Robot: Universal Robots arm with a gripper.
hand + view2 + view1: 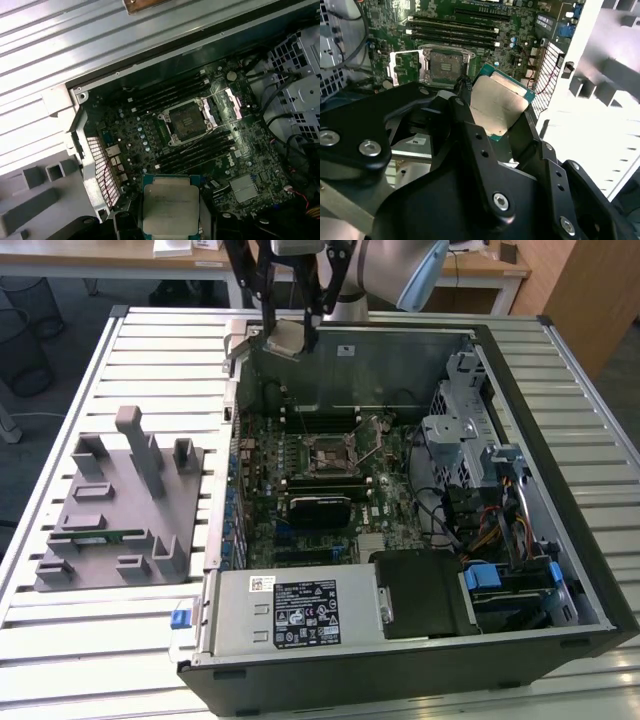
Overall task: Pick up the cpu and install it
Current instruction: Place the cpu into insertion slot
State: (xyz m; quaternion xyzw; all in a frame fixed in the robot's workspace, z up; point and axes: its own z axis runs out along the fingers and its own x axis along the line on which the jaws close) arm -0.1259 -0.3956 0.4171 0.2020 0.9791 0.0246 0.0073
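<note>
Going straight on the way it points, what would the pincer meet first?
Probably the green motherboard beside the open metal socket; the silver square cpu in the pincer would touch first. Depth unclear.

cpu (497, 102): pale silver top, teal-green rim | gripper (494, 119): black | motherboard (150, 135): dark green | table (90, 640): pale grey slats

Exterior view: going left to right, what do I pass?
From the left: gray parts fixture → cpu gripped in the end effector → open motherboard socket → silver drive cage.
</note>
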